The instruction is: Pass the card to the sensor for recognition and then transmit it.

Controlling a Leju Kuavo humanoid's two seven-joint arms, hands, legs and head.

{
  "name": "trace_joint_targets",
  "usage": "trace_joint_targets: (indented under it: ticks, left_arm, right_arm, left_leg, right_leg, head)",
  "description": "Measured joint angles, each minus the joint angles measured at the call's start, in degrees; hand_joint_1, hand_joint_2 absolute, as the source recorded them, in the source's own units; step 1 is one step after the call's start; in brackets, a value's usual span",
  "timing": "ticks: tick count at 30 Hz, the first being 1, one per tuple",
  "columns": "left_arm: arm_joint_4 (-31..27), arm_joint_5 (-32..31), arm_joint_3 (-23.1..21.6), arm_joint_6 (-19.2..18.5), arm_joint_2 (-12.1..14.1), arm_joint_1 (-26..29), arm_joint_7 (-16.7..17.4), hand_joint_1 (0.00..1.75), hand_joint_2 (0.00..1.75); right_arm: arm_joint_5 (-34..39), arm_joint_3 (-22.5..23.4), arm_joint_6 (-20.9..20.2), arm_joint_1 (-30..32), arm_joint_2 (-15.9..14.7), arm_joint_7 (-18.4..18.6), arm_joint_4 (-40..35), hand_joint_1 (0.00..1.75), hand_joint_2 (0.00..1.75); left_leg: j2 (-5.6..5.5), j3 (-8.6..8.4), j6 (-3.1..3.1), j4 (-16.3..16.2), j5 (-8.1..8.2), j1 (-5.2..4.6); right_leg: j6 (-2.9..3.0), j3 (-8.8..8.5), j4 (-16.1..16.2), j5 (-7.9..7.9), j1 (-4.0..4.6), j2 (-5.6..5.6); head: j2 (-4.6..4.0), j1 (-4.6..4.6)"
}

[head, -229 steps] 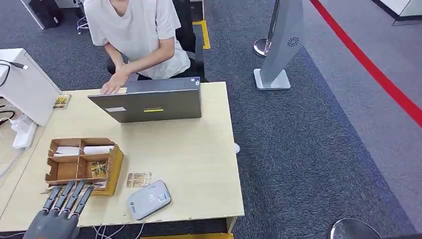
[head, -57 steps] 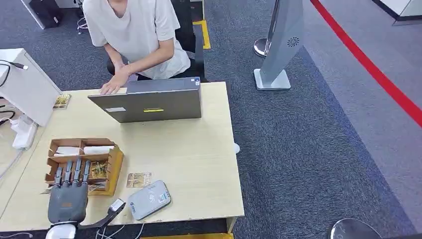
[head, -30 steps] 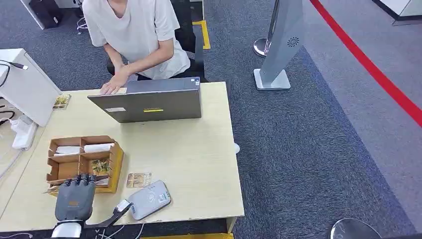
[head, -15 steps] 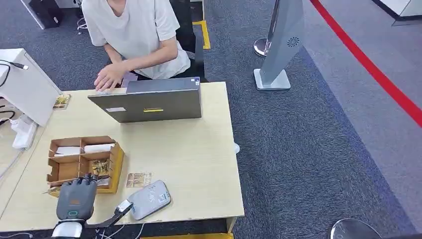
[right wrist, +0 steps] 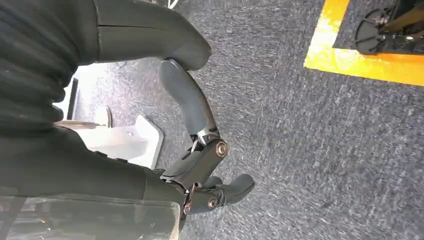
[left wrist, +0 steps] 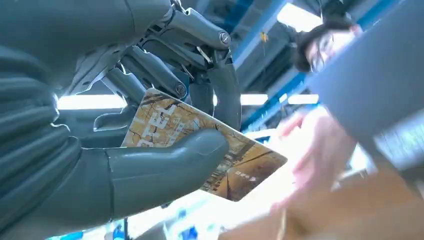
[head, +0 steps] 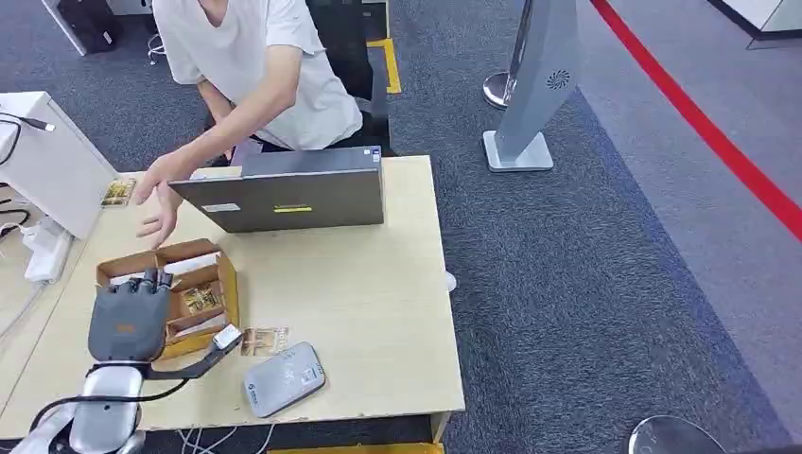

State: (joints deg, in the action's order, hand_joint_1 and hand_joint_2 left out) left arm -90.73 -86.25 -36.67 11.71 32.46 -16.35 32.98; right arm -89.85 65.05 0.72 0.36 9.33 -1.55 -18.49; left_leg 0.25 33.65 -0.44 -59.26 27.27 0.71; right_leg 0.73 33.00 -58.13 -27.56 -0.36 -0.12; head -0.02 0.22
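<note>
My left hand [head: 125,317] hovers over the near end of a wooden divided box [head: 230,291], left of the grey-white card sensor [head: 283,378] at the table's front edge. In the left wrist view this hand [left wrist: 125,170] pinches a brown-gold patterned card [left wrist: 240,162] between thumb and fingers. A second, similar card [head: 264,340] lies flat on the table between the box and the sensor. My right hand [right wrist: 200,150] hangs over the dark carpet, holding nothing, fingers loosely bent and the index fingertip meeting the thumb.
A person sits behind the table and reaches a hand [head: 156,203] toward the box's far end. A grey laptop [head: 293,199] stands at the back of the table. Another card [head: 117,192] lies at the far left. The pale table [head: 378,312] stretches bare to the right.
My left hand has risen from the box with a card. The box now sits turned and farther up the table. The person's hand has left the laptop and reaches toward the box.
</note>
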Motion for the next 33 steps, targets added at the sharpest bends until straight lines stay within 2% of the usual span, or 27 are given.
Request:
trace_joint_targets:
  ticks: [4,10,17,25,26,33]
  left_arm:
    - [-1.0,0.0,2.1,-1.3,-0.2,-3.2,-1.9,1.75,1.75]
    - [-1.5,0.0,3.0,-1.4,-0.2,-4.4,-2.0,1.75,1.75]
    - [-1.0,0.0,5.2,-4.5,0.5,-9.5,-4.6,1.75,1.75]
    - [-0.2,0.0,5.4,-5.2,0.8,-11.6,-4.3,1.75,1.75]
    - [-0.2,0.0,5.4,-5.4,0.8,-11.7,-4.3,0.0,1.75]
    - [-0.2,0.0,5.4,-5.4,0.3,-11.9,-5.4,0.0,1.75]
  right_arm:
    - [0.0,-0.9,0.0,-0.2,-0.2,0.0,0.7,0.0,1.75]
    - [0.0,-1.1,0.1,-0.2,-0.3,0.0,1.1,0.0,1.75]
    - [0.0,-2.2,0.4,-0.3,-0.9,0.4,2.1,0.0,1.75]
    - [0.0,-3.0,0.3,-0.3,-1.2,0.9,2.9,0.0,1.75]
    - [0.0,-3.1,0.3,-0.3,-1.2,0.9,2.9,0.0,1.75]
    - [0.0,-3.7,0.3,-0.3,-1.2,0.7,3.2,0.0,1.75]
  left_leg:
    - [0.07,-0.04,-0.01,0.0,-0.01,-0.01]
    - [0.05,-0.03,-0.04,0.0,-0.02,0.0]
    - [0.05,-0.01,-0.05,0.0,-0.05,0.0]
    - [0.08,0.02,-0.04,0.0,-0.05,-0.01]
    - [0.08,0.03,-0.04,0.0,-0.05,-0.01]
    - [0.07,0.07,-0.03,0.0,-0.04,-0.01]
  right_leg:
    - [0.05,0.0,0.0,0.05,0.0,0.07]
    - [0.05,0.03,0.0,0.04,0.0,0.06]
    - [0.05,0.04,0.0,0.05,0.0,0.06]
    - [0.05,0.09,0.0,0.05,0.0,0.11]
    - [0.05,0.1,0.0,0.05,0.0,0.11]
    - [0.04,0.14,0.0,0.04,-0.01,0.1]
  head:
    - [0.0,-0.02]
    - [0.0,0.0]
    - [0.0,-0.02]
    - [0.0,0.0]
    - [0.0,0.0]
    - [0.0,-0.02]
